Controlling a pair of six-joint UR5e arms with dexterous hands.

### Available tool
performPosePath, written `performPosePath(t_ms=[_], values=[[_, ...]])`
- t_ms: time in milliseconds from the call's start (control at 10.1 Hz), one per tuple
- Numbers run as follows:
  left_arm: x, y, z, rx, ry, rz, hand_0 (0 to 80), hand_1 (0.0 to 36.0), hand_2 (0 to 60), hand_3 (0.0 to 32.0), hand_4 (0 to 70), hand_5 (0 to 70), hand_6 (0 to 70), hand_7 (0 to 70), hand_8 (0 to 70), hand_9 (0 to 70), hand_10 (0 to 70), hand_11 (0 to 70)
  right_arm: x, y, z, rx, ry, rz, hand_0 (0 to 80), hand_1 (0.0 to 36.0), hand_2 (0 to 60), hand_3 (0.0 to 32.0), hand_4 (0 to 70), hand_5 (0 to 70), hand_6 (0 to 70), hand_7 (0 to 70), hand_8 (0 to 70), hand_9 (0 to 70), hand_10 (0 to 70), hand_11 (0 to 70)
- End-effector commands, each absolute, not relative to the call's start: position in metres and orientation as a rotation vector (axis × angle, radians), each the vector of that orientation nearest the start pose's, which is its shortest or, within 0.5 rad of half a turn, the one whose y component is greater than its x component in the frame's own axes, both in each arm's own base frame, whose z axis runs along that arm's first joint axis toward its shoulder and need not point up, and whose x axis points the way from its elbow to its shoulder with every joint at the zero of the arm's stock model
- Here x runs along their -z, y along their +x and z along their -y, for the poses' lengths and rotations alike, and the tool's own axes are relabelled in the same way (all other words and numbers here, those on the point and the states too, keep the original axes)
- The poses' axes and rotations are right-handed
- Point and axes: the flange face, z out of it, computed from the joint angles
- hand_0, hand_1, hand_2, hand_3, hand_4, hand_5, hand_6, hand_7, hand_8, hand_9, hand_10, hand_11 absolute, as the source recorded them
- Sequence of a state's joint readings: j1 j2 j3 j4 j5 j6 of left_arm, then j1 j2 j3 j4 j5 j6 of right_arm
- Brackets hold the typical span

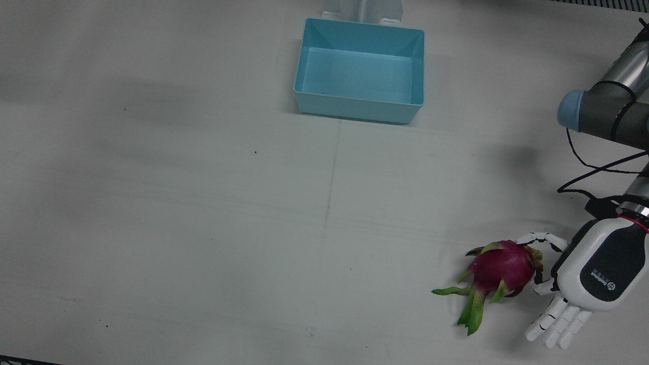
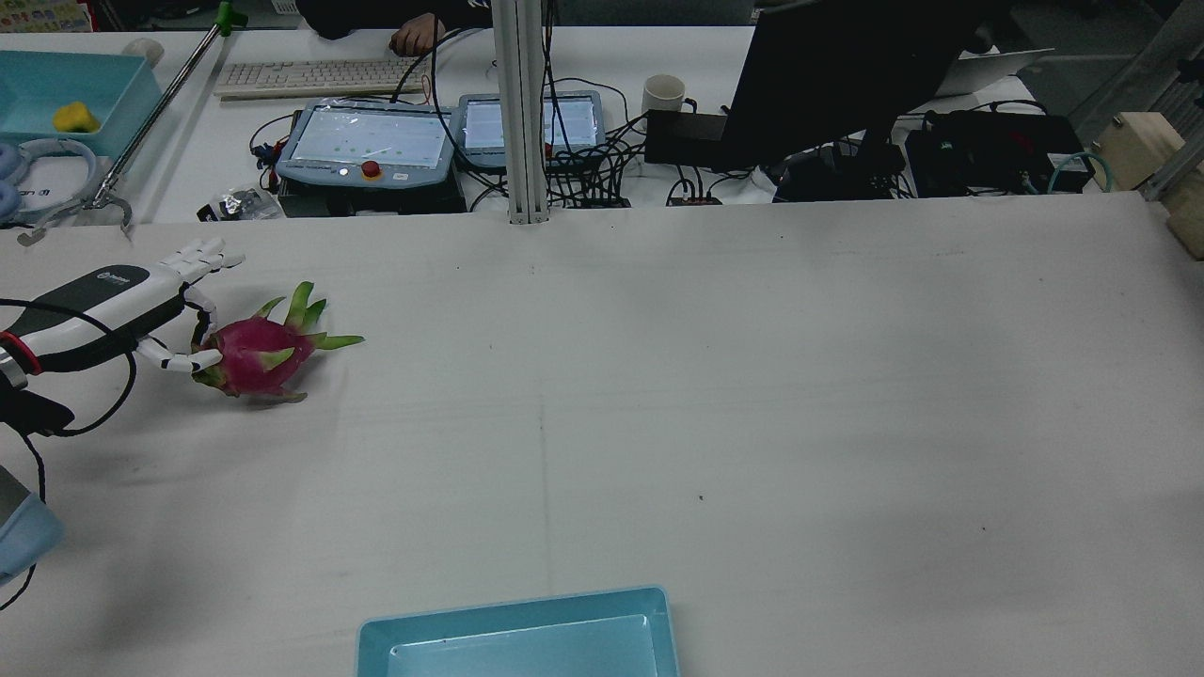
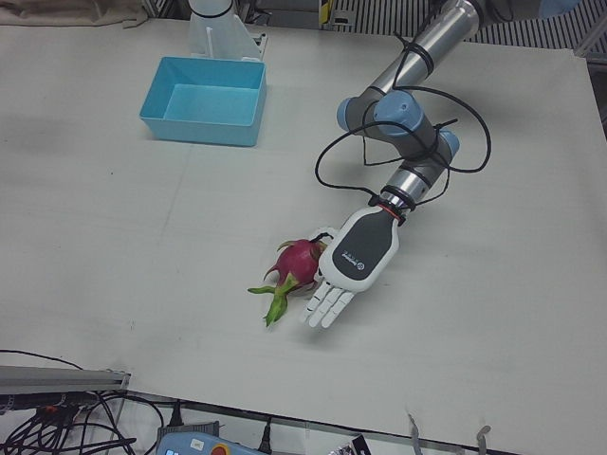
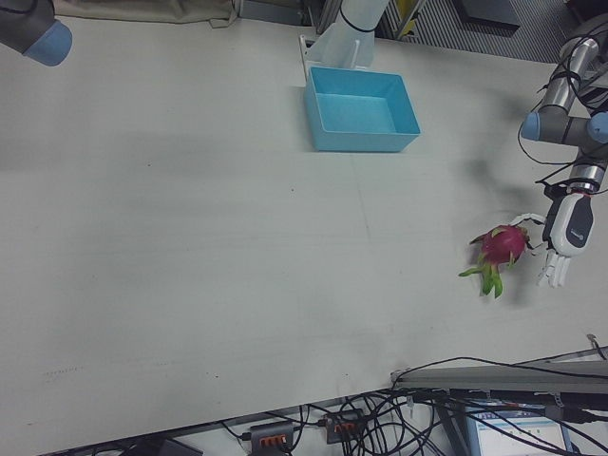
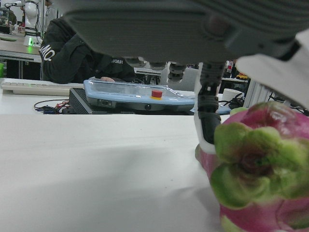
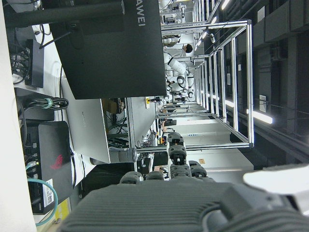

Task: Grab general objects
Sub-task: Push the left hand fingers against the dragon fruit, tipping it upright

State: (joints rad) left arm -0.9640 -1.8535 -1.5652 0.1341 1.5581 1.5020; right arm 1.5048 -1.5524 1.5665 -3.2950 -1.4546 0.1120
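A pink dragon fruit (image 1: 499,271) with green scales lies on the white table near the operators' edge, on the left arm's side. It also shows in the rear view as the dragon fruit (image 2: 249,357). My left hand (image 1: 593,276) lies low right beside it, palm down. Most fingers (image 1: 557,324) stretch out flat past the fruit, while the thumb and one finger curl against its near end. In the left hand view the fruit (image 5: 260,169) fills the lower right, with a fingertip (image 5: 207,130) touching it. My right hand (image 6: 174,193) shows only as a dark palm edge and fingers in its own view.
An empty light-blue bin (image 1: 357,109) stands at the table's robot side, in the middle. Past the far table edge sit teach pendants (image 2: 367,141), a keyboard (image 2: 310,75), a monitor (image 2: 847,66) and cables. A person (image 5: 82,53) sits there.
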Motion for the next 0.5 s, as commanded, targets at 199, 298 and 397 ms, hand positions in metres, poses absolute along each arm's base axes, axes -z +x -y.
performPosePath(t_ms=[199, 298, 397], values=[[-0.5422, 0.2352, 0.5737, 0.804, 0.737, -1.615, 41.3, 32.9, 60.0, 0.0, 55.7, 48.0, 0.0, 14.5, 0.1, 1.5, 0.0, 0.0, -0.6938, 0.1125, 0.4927, 2.283, 0.046, -1.994, 0.0, 0.0, 0.0, 0.0, 0.0, 0.0, 0.0, 0.0, 0.0, 0.0, 0.0, 0.0], [-0.5417, 0.2356, 0.5725, 0.806, 0.729, -1.605, 45.9, 16.6, 37.8, 0.0, 39.1, 43.2, 0.0, 12.8, 0.2, 1.1, 0.0, 0.0, -0.6938, 0.1127, 0.4927, 2.282, 0.044, -1.994, 0.0, 0.0, 0.0, 0.0, 0.0, 0.0, 0.0, 0.0, 0.0, 0.0, 0.0, 0.0], [-0.5377, 0.2356, 0.5722, 0.806, 0.727, -1.602, 44.5, 5.2, 0.0, 0.0, 5.9, 19.5, 0.0, 9.5, 0.0, 0.5, 0.0, 0.0, -0.6938, 0.1127, 0.4927, 2.282, 0.044, -1.994, 0.0, 0.0, 0.0, 0.0, 0.0, 0.0, 0.0, 0.0, 0.0, 0.0, 0.0, 0.0]])
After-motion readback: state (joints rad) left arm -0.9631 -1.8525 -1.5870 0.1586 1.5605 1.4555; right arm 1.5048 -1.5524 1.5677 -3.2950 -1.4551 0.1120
